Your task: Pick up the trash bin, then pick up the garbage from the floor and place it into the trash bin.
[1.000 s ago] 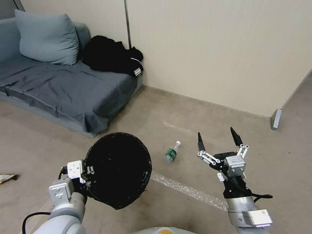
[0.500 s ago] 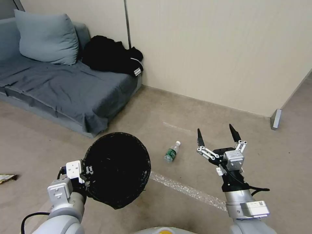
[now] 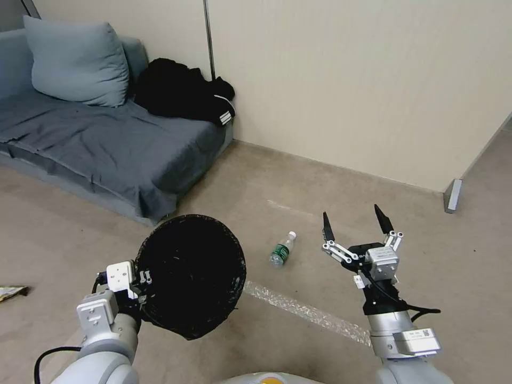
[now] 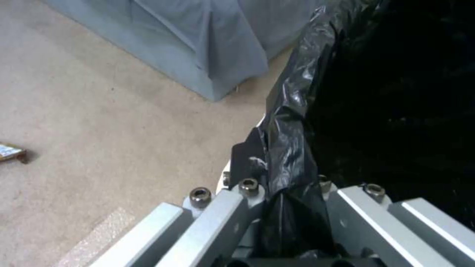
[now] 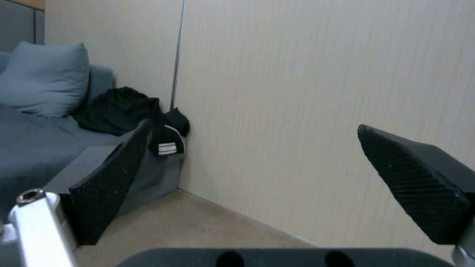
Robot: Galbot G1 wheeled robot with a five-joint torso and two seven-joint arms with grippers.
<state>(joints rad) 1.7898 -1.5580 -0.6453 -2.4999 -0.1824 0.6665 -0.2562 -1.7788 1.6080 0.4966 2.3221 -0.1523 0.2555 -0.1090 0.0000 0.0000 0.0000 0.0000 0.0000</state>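
**Bin held in left gripper, right gripper raised over the floor**

Since a second ago the right gripper (image 3: 353, 223) has shifted slightly up and toward the wall, and the trash bin (image 3: 190, 275) has drifted a touch to the robot's left; the bottle has stayed put.

Left gripper (image 3: 140, 286): closed on the bin's rim, clamping the glossy black bag liner (image 4: 289, 148) between its metal fingers, as seen in the left wrist view. Bin is carried off the floor, mouth tilted toward the head camera, so the black interior faces up.

Right gripper: jaws wide apart, empty, black fingertips (image 5: 111, 181) pointing up toward the wall. It hovers above the floor, to the robot's right of the bottle.

Garbage: small bottle (image 3: 282, 249) with green label and white cap lies on its side on the floor, between bin and right gripper, touching neither. A wrapper (image 3: 12, 292) lies on the floor at the far left edge, well apart from the bin.

Background: grey sofa (image 3: 106, 144) with a pillow (image 3: 74, 61) and black clothes (image 3: 181, 90) against the wall.
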